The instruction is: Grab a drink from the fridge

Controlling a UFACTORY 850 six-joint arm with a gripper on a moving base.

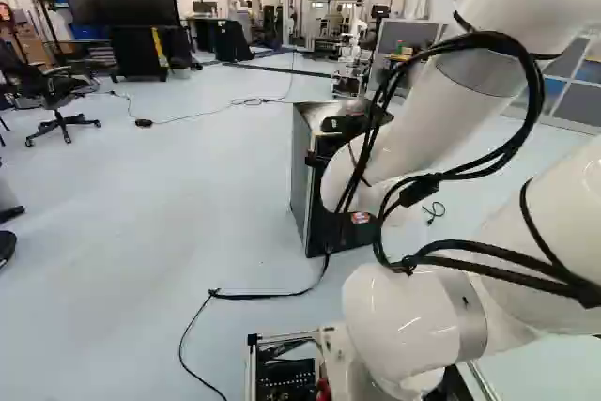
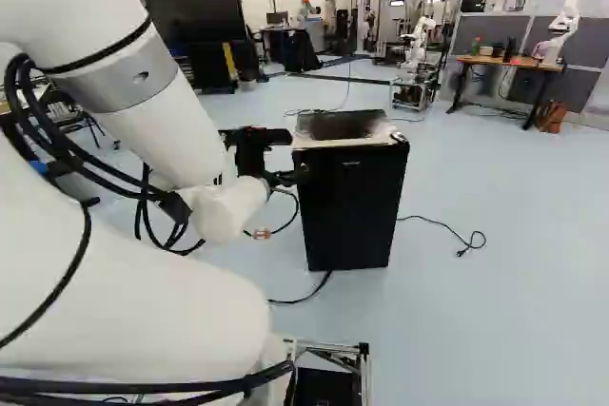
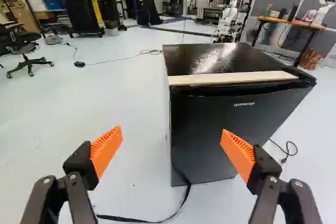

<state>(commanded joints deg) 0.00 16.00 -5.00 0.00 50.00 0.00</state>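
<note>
Before the closed fridge door, the claw stands open, facing its side edge, presumably to pull it.

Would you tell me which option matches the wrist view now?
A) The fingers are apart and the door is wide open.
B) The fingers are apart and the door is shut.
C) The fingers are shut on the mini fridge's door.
B: the orange pads of the gripper stand well apart, and the door sits closed on the mini fridge.
</note>
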